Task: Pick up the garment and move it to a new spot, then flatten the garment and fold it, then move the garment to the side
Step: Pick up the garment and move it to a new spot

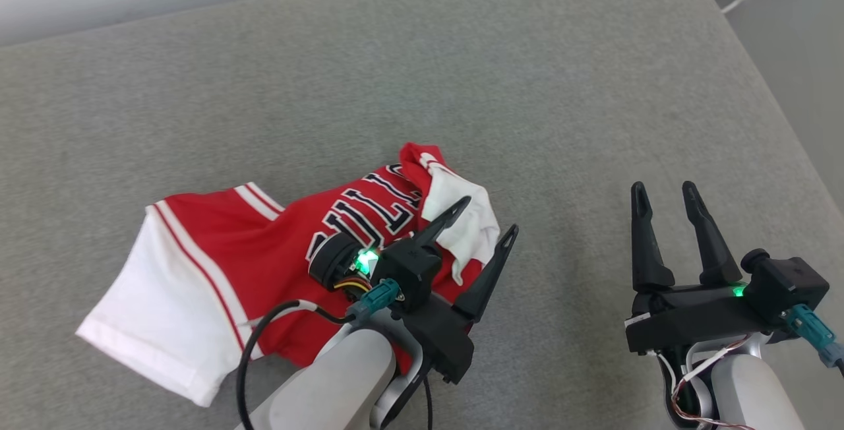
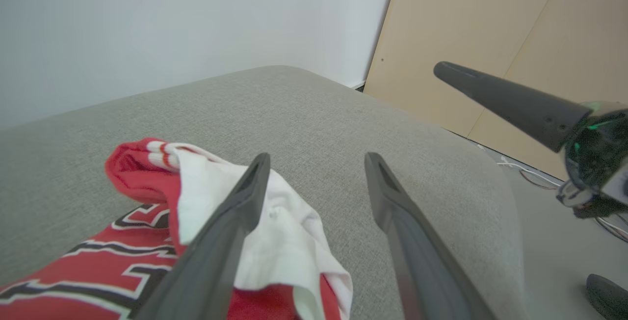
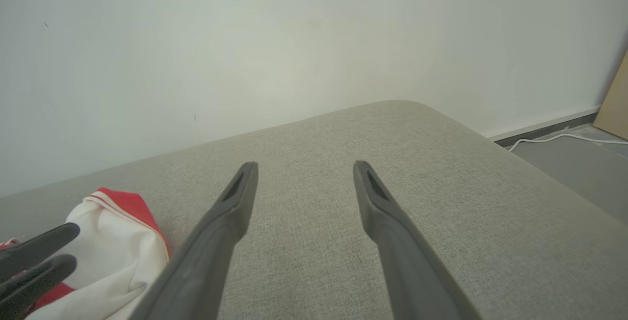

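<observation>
While the garment [image 1: 217, 265] is lying crumpled on the grey cushion [image 1: 461, 87], the left gripper [image 1: 488, 215] is hovering spread over its bunched end, the right gripper [image 1: 663, 187] spread well apart, so flattening seems next, needing corner grips.

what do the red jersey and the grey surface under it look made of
The jersey: probably thin, matte knit fabric; it crumples into soft folds. The grey surface: seemingly woven upholstery cloth, matte; fine weave grain shows, and its edges round off like padding.

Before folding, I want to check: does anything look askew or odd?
The jersey lies crumpled on the grey cushion, one end bunched and flipped white side out beside the left gripper. No damage shows.
</observation>
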You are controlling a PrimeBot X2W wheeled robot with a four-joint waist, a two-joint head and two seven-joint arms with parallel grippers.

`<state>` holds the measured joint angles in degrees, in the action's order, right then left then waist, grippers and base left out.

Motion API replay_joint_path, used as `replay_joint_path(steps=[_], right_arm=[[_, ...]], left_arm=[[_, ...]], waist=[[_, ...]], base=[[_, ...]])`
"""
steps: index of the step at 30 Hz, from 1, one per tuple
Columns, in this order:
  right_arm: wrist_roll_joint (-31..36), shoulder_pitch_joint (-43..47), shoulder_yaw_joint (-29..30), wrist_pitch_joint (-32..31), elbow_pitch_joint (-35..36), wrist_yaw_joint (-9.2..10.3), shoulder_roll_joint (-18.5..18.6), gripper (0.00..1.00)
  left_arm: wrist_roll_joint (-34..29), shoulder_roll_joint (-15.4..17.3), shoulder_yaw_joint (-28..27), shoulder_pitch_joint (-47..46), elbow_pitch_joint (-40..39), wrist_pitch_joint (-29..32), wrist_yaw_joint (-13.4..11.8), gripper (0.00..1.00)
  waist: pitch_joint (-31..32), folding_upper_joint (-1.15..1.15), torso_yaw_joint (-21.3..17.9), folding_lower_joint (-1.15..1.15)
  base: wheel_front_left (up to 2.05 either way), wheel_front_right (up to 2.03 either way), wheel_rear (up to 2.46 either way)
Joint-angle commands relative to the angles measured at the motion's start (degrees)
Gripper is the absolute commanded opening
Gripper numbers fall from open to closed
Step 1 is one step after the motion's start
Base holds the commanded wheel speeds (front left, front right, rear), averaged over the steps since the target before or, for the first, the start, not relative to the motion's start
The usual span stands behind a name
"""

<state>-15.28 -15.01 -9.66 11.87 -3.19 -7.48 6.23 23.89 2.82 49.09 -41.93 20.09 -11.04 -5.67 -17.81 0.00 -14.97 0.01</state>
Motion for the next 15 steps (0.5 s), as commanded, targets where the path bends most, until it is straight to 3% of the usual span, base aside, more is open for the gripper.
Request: replay_joint_path(steps=[1, 5, 15], right_arm=[[0.5, -0.3, 0.4, 0.3, 0.1, -0.02, 0.1, 1.0], [1.0, 0.1, 1.2, 0.0, 0.5, -0.02, 0.4, 1.0], [1.7, 1.5, 1.7, -1.3, 1.8, -0.02, 0.8, 1.0]], left_arm=[[0.4, 0.1, -0.1, 0.0, -1.3, -0.9, -0.6, 1.0], [0.2, 1.6, -1.8, 0.9, -5.3, -1.8, -2.1, 1.0], [1.9, 9.9, -12.6, 6.7, -15.1, -3.2, -10.8, 1.0]], waist=[[1.4, 0.0, 2.0, -0.01], [2.4, 0.0, 4.4, -0.01], [4.7, 0.0, 9.1, -0.01]], base=[[0.0, 0.0, 0.0], [0.0, 0.0, 0.0], [0.0, 0.0, 0.0]])
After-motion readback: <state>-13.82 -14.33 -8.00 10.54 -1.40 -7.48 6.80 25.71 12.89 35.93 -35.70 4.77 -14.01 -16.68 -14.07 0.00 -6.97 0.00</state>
